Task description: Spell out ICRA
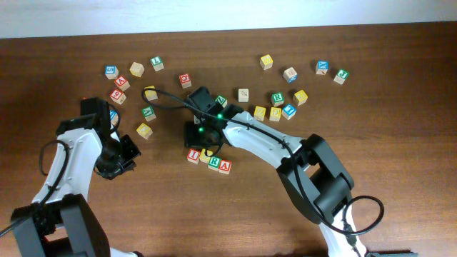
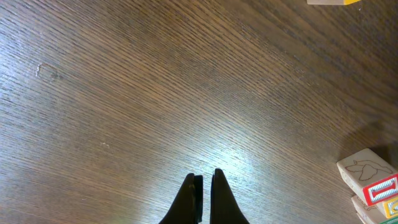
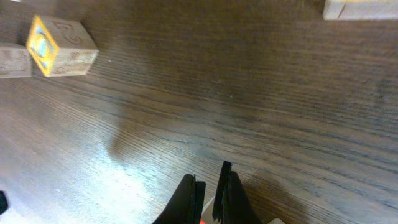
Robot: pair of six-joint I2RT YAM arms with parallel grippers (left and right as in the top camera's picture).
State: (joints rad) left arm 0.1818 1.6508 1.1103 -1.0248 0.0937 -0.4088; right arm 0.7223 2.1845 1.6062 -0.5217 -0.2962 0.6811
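Row of 4 letter blocks (image 1: 208,161) sits near the middle of the wooden table (image 1: 385,121), blocks touching side by side, the line slanting slightly. From its left end: I block (image 1: 193,155), a yellow-faced block (image 1: 206,158) with its letter unreadable, R block (image 1: 214,164), A block (image 1: 225,167). Right gripper (image 1: 202,134) hangs just beyond the row's far side, over the I end; its fingers (image 3: 233,196) are drawn nearly together with a thin slit between them and nothing in it. Left gripper (image 1: 128,153) is well to the left of the row over bare wood, fingers (image 2: 221,196) pressed together, empty. Loose blocks lie scattered beyond the row: 1 group far-left (image 1: 136,69), another far-right (image 1: 290,74).
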